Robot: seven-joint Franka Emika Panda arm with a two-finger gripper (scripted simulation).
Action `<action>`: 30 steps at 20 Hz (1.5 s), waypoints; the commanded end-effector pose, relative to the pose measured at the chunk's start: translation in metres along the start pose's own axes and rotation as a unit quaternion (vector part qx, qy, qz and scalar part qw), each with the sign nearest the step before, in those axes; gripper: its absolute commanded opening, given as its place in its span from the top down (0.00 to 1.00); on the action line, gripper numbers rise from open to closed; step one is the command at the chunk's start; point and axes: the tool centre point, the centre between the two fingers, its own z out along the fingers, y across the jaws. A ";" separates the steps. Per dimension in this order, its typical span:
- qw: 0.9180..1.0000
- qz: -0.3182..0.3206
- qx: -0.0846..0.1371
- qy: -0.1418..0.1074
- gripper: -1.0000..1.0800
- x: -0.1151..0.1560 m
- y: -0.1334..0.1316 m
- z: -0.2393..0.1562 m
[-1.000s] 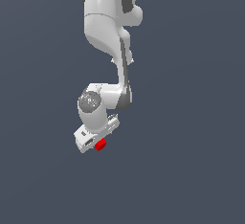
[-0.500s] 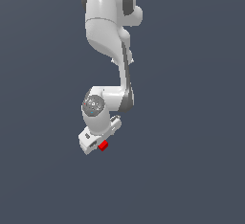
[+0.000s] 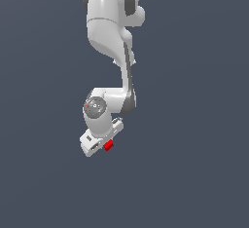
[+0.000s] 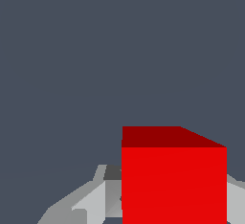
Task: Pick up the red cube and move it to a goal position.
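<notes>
Wrist view: red cube point(image 4: 173, 180) close against lens, flanked by pale finger parts, apparently clamped in pincer. Exterior view: white arm point(image 3: 114, 32) folded downward, pincer point(image 3: 103, 145) at lowest end, red cube point(image 3: 108, 145) at its tip, over plain grey ground. Step judged: carry phase, cube already grasped. Next: transport to goal, grip kept firm; goal marker not visible

I count one red cube point(image 3: 108, 146) only, no second one. I have one arm point(image 3: 113, 51), and on it is one gripper point(image 3: 101, 143). These are all the things I can count here.
</notes>
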 end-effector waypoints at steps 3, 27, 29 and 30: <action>1.000 0.000 0.000 0.000 1.00 0.000 0.000 -0.001; 1.000 -0.001 0.000 -0.001 1.00 -0.003 -0.039 -0.180; 1.000 -0.001 0.000 -0.001 1.00 -0.003 -0.044 -0.203; 1.000 -0.001 0.000 -0.001 1.00 -0.003 -0.047 -0.215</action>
